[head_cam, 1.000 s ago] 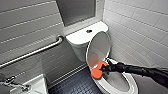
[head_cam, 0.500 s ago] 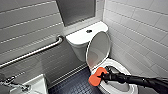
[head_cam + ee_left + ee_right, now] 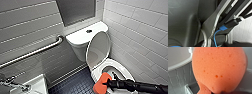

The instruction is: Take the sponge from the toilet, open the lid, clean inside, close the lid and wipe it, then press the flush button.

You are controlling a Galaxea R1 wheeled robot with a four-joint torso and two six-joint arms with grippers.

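The white toilet [image 3: 126, 73] stands in the corner with its lid [image 3: 98, 50] raised against the tank [image 3: 80, 38]. The dark round flush button [image 3: 89, 31] sits on the tank top. My right gripper [image 3: 110, 81] is shut on the orange sponge [image 3: 100, 83], holding it at the near left rim of the bowl, over the edge toward the floor. A bluish layer shows along the sponge's far edge. In the right wrist view the sponge [image 3: 218, 69] looms large, with a white curve of the toilet [image 3: 178, 59] behind it. The left wrist view shows dark robot parts and a blue cable.
A steel grab bar [image 3: 32, 53] runs along the tiled left wall. A white sink [image 3: 37, 85] with a metal faucet [image 3: 15, 86] is at the near left. Dark tiled floor [image 3: 75, 85] lies between sink and toilet. The tiled right wall [image 3: 140, 37] stands close beside the bowl.
My right arm has drawn the sponge down and nearer, from over the bowl's left side to the near rim. The lid has stayed up.
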